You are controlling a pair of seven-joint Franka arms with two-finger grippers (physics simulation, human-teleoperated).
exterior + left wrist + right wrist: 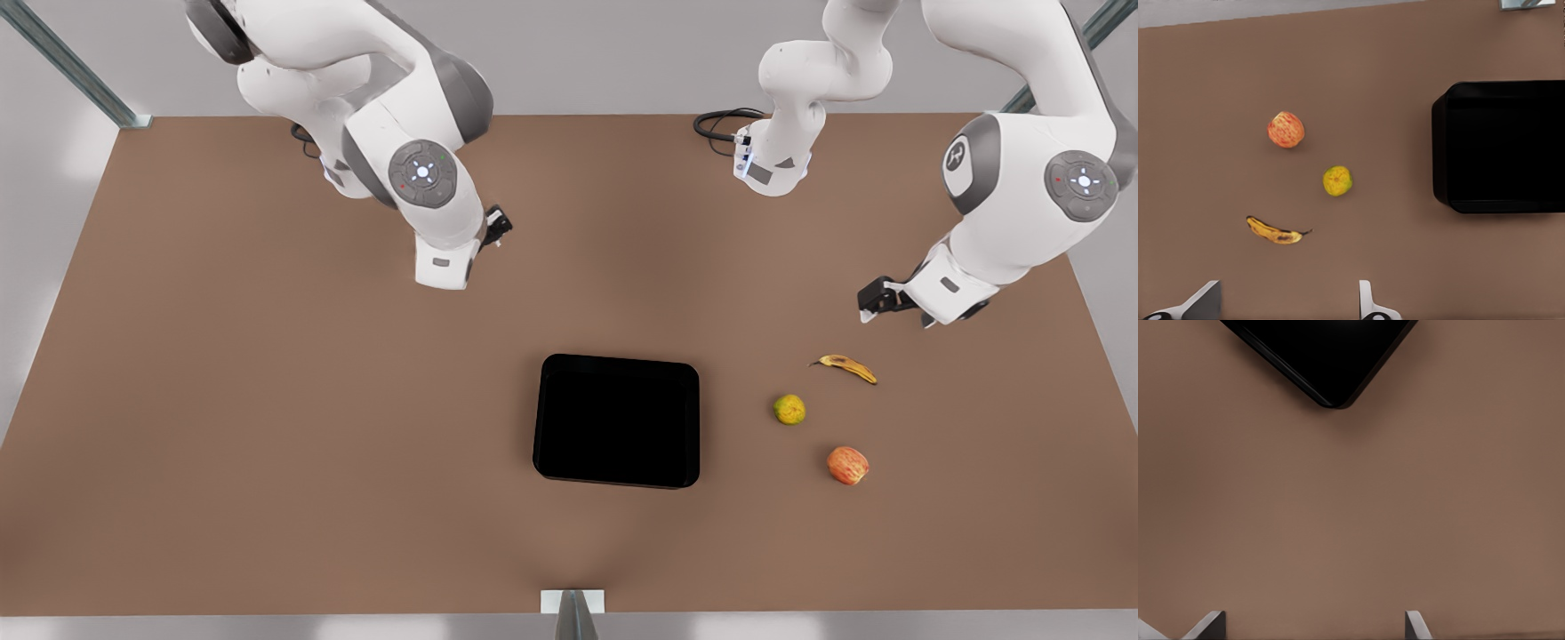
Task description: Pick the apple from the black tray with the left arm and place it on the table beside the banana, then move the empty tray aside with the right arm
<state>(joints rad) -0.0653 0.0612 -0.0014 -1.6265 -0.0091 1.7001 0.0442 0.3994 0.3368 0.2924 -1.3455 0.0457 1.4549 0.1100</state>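
Right gripper (pixel 492 233), on the front view's left, hangs above bare table (pixel 267 400), fingers spread wide, holding nothing; it waits. Black tray (pixel 617 420) sits mid-table, empty, so the tray move looks like what's left. Yellow-green fruit (pixel 789 409) lies between banana (pixel 848 367) and apple (pixel 847 465); apple is on the table near the banana. Left gripper (pixel 876 300) hovers above the banana, fingers parted, empty.

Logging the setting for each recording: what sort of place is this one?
Probably a simulated tabletop lab bench, not a home. A bare brown table holds a black tray, an apple, a banana and a yellow-green fruit, with two white arms mounted along its far edge and metal frame struts behind.
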